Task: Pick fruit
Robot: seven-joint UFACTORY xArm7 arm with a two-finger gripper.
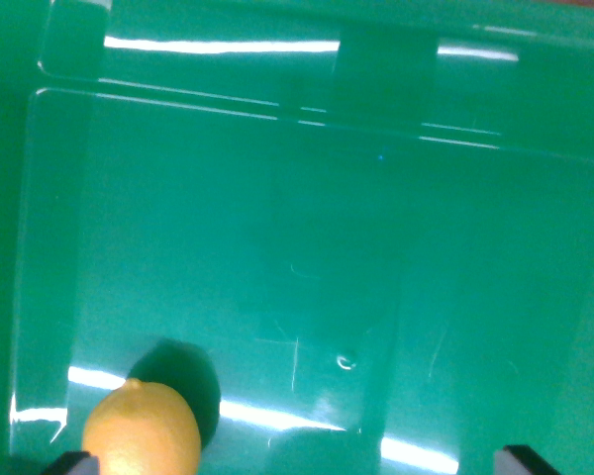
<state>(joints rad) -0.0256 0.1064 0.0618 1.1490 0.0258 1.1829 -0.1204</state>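
At seven o'clock the frame is cutting off the lemon (142, 430) along its lower part. Only the two fingertips (74, 462) are peeking in at seven and five o'clock, so the jaws' spread is staying unclear.

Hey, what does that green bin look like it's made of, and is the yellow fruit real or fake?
Green bin: probably moulded plastic, glossy; it shows bright light streaks, fine scratches and rounded moulded edges. Yellow fruit: lemon-shaped with a small nub on top and a matte, slightly dimpled skin; whether it is real or a replica cannot be told from this view.
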